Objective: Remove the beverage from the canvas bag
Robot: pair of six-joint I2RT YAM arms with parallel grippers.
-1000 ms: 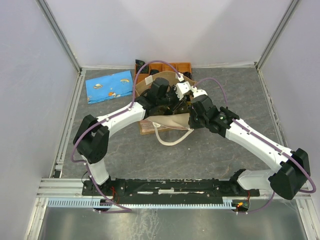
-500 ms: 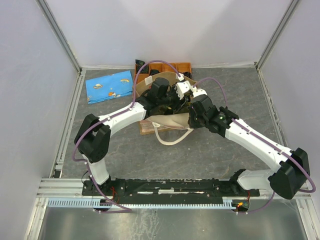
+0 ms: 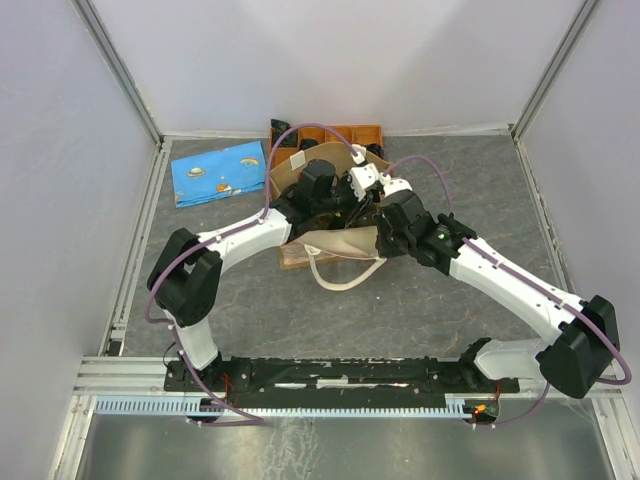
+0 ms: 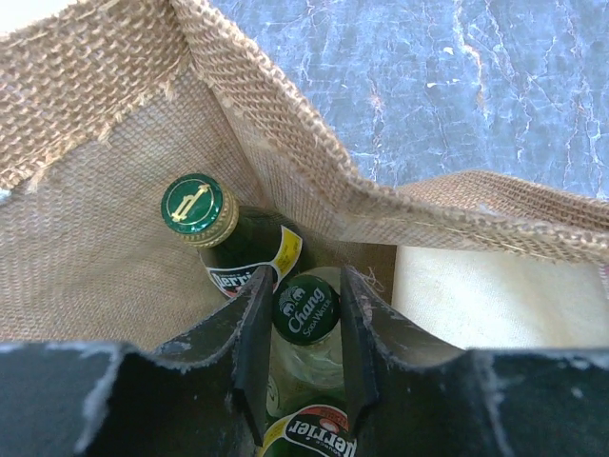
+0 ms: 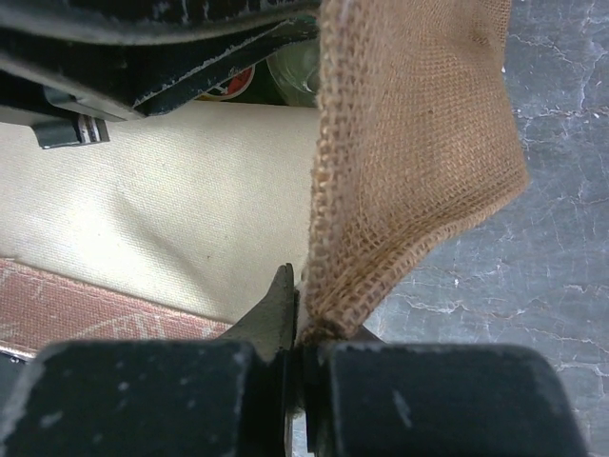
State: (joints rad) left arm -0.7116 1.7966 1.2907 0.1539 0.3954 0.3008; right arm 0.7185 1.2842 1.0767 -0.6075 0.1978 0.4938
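Note:
The canvas bag [image 3: 340,241] stands mid-table, its cream handle [image 3: 345,274] hanging at the front. In the left wrist view its woven wall [image 4: 86,238] surrounds three bottles. These are a clear Chang soda water bottle with a green cap [image 4: 306,307], a green Perrier bottle [image 4: 202,211] behind it, and a second Perrier label [image 4: 310,434] below. My left gripper [image 4: 303,286] is inside the bag, its jaws closed against both sides of the Chang cap. My right gripper [image 5: 306,328] is shut on the bag's burlap rim [image 5: 400,143], holding the mouth open. The two grippers [image 3: 335,200] [image 3: 383,232] meet over the bag.
An orange compartmented tray [image 3: 362,133] stands right behind the bag. A flat blue patterned pouch [image 3: 218,172] lies at the back left. Metal rails [image 3: 135,250] edge the grey table. The bag's cream front panel [image 5: 171,190] is beside my right fingers.
Almost nothing has moved. The left arm's wrist has shifted slightly over the bag's mouth, and the right arm holds still on the rim.

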